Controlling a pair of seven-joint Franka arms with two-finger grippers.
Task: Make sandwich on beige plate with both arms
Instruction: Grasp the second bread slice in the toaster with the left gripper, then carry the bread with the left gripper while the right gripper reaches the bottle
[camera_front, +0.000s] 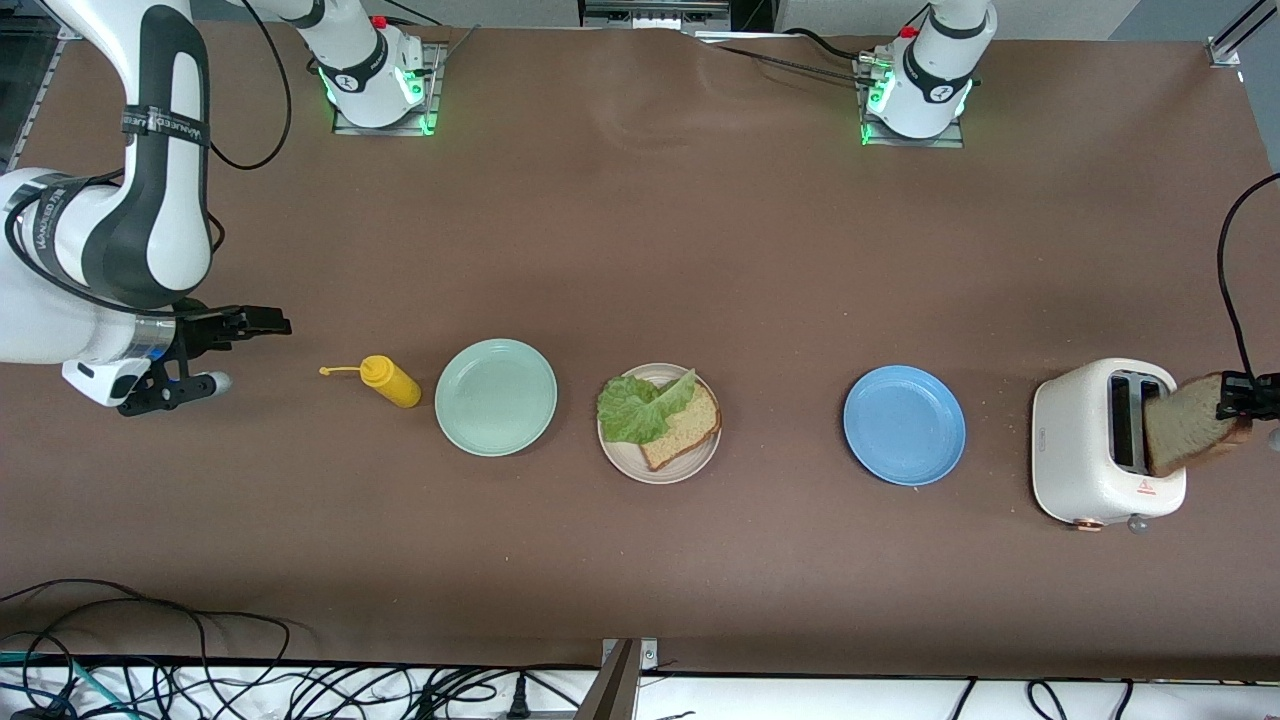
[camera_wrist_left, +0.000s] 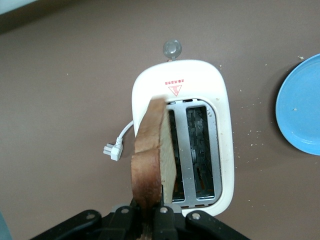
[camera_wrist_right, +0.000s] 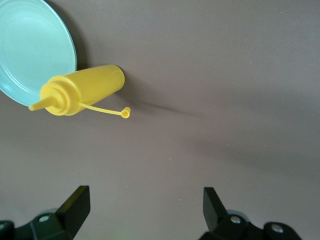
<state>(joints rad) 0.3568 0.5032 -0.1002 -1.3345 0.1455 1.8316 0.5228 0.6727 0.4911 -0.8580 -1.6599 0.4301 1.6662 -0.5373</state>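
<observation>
Brown tabletop (camera_front: 640, 250) is seen from the front with the beige plate (camera_front: 630, 462) between a mint plate (camera_front: 495, 397) and a blue plate (camera_front: 904, 424), bearing one bread slice (camera_front: 685, 432) under lettuce (camera_front: 640, 405). In the left wrist view a toasted slice (camera_wrist_left: 152, 155) is clamped by the left gripper (camera_wrist_left: 149, 220) over the white toaster (camera_wrist_left: 180, 85). In the right wrist view the right gripper (camera_wrist_right: 145, 202) is held wide over bare table near a yellow squeeze bottle (camera_wrist_right: 82, 90).

Two white arms with black joint sections; right arm (camera_front: 120, 230) has black strap bands with white lettering and looping black cables. Round white bases on metal plates, glowing green, red buttons on top. Black two-finger end effectors; right end effector (camera_wrist_right: 145, 210), left end effector (camera_wrist_left: 148, 220) with visible screws.
</observation>
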